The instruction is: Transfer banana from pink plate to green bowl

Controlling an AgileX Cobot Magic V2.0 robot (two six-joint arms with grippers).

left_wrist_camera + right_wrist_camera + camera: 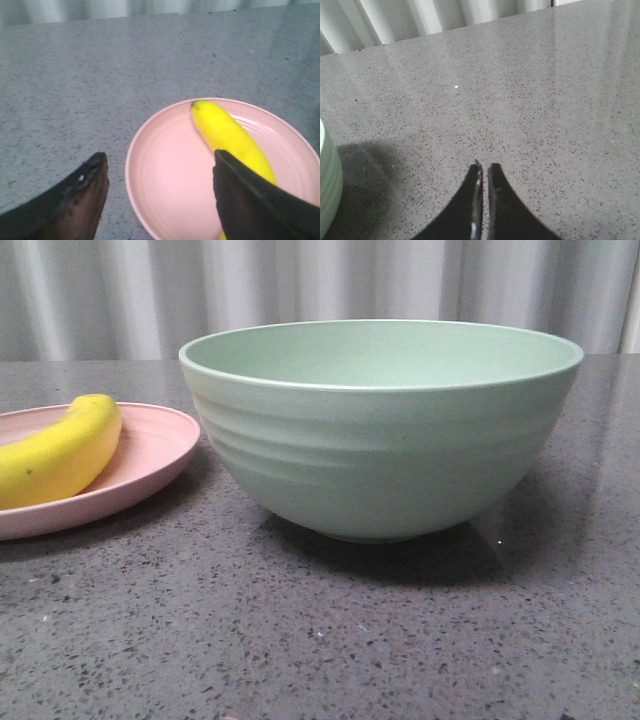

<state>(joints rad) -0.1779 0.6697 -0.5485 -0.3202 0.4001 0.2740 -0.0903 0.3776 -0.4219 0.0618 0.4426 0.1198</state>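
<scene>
A yellow banana [62, 450] lies on the pink plate [150, 455] at the left of the speckled grey table [330, 640], just beside the large green bowl [380, 430] at centre. The left gripper [160, 187] hangs above the plate, jaws wide, one finger over the banana. The right gripper [484, 172] hovers over bare tabletop beside the bowl, jaws nearly closed, holding nothing.

Matte green bowl [380, 440] and pink plate [150, 455] on speckled stone-look table [320, 640].
</scene>
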